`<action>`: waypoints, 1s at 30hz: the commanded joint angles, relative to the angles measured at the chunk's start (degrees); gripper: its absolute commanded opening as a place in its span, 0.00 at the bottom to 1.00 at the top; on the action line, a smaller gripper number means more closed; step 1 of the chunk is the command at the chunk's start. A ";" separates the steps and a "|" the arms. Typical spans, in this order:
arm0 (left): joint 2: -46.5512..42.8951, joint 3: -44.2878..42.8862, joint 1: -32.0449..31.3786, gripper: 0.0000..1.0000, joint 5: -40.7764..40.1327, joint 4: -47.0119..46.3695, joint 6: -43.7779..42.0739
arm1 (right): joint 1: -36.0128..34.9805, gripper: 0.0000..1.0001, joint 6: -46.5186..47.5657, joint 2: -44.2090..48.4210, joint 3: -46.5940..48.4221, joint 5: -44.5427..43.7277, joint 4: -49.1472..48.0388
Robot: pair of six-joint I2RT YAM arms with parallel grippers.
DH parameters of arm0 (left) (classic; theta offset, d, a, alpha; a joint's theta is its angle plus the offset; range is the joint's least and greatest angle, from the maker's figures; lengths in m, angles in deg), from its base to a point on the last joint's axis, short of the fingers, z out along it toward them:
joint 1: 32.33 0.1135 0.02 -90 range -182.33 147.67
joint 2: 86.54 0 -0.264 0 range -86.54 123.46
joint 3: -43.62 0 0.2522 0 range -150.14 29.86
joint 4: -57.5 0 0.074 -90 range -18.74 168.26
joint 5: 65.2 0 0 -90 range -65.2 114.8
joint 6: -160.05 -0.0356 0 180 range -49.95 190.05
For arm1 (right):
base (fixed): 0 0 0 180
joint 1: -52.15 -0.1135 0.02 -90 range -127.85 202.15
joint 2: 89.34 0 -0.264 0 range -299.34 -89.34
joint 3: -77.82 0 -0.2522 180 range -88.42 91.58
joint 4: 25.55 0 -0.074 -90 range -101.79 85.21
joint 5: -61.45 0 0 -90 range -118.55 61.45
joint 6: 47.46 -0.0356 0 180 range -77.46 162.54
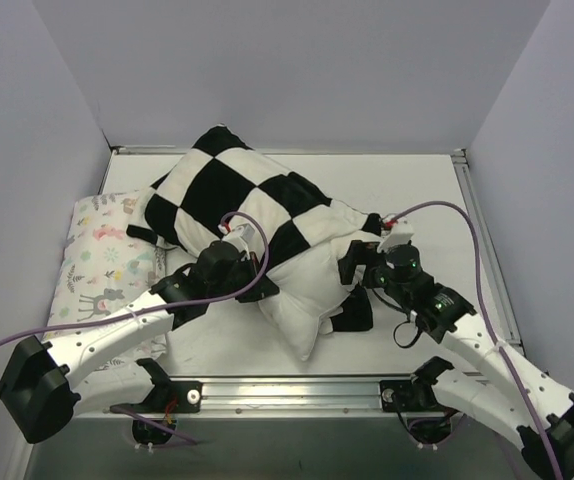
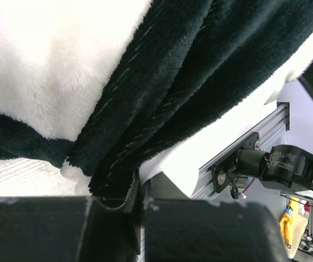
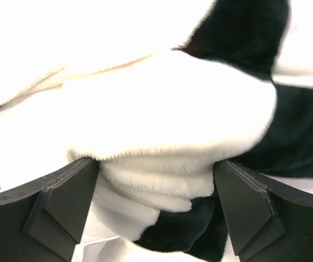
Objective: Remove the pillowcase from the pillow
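The checkerboard pillowcase (image 1: 237, 195) lay across the middle of the bench (image 1: 437, 200), with the plain white pillow (image 1: 302, 305) bulging out of its near, open end. The left gripper (image 2: 139, 191) was clamped on a gathered black fold at that opening. The right gripper (image 3: 156, 185) was open around a thick white fold on the right, apparently so both could draw the cover away from the pillow.

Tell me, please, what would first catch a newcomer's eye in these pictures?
The black-and-white checkerboard pillowcase fills the centre of the overhead view, with the plain white pillow bulging out of its near end. Only the left arm grips it: left fingers pinch a black fold, right fingers are open around a white bunch.
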 commanded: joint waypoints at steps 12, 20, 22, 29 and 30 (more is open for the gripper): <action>-6.65 -3.48 -0.27 0.00 -5.32 9.24 1.02 | 9.16 0.11 1.45 -16.32 16.19 -23.06 12.57; -19.22 -1.46 -0.10 0.00 -7.34 16.63 4.09 | 29.15 0.01 -3.57 -23.69 15.66 -3.29 4.94; -21.76 -0.24 -0.10 0.00 -8.04 19.18 4.62 | 29.78 0.00 -4.62 -26.41 15.14 0.23 1.43; -25.91 2.32 -0.01 0.00 -8.13 19.98 5.94 | 24.08 0.00 -7.00 -35.12 9.17 7.20 -11.16; -25.74 2.23 -0.10 0.00 -7.78 19.89 5.59 | 23.63 0.00 -7.08 -35.65 8.29 8.41 -11.77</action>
